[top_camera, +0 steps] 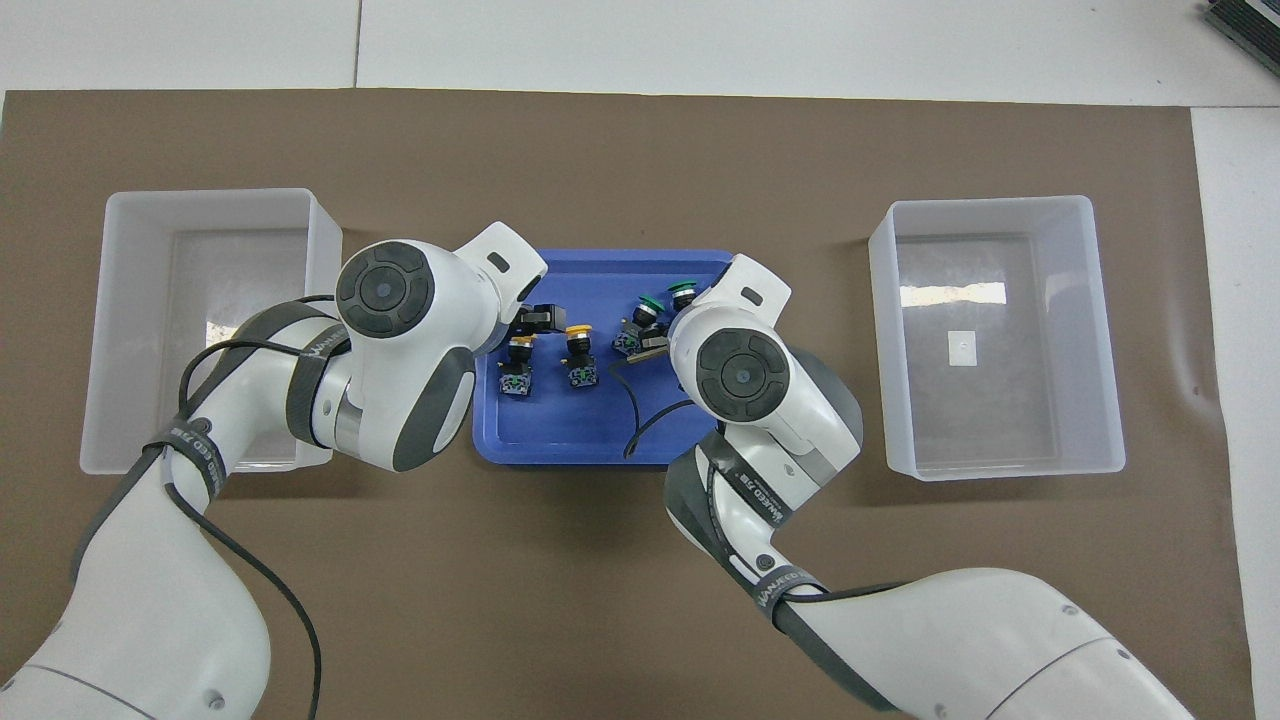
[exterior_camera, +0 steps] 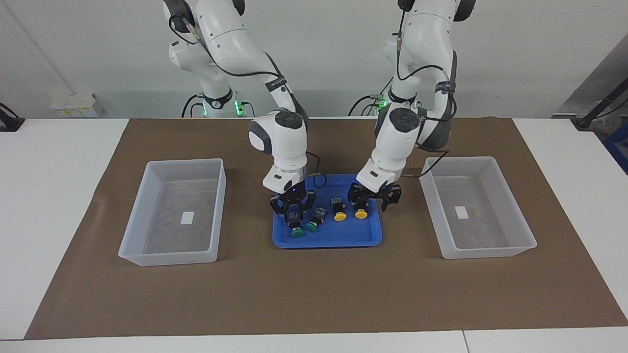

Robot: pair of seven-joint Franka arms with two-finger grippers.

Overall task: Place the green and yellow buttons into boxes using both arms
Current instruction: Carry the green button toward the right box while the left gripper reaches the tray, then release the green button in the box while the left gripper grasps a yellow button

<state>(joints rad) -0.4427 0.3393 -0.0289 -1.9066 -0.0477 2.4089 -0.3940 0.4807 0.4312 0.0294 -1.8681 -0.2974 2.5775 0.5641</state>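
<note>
Four buttons lie in a row in the blue tray (exterior_camera: 328,239). Two have green caps (exterior_camera: 296,232) (exterior_camera: 312,226) and two have yellow caps (exterior_camera: 339,216) (exterior_camera: 361,214). My right gripper (exterior_camera: 293,210) is low in the tray, its fingers closed on the body of the end green button. My left gripper (exterior_camera: 375,197) is open and low over the end yellow button, partly hiding its body. In the overhead view the yellow buttons (top_camera: 577,332) and green buttons (top_camera: 650,301) show between my two hands, which cover most of both grippers.
Two translucent boxes stand on the brown mat, one at the right arm's end (exterior_camera: 167,257) and one at the left arm's end (exterior_camera: 490,250). Each holds only a small white label. The tray sits midway between them.
</note>
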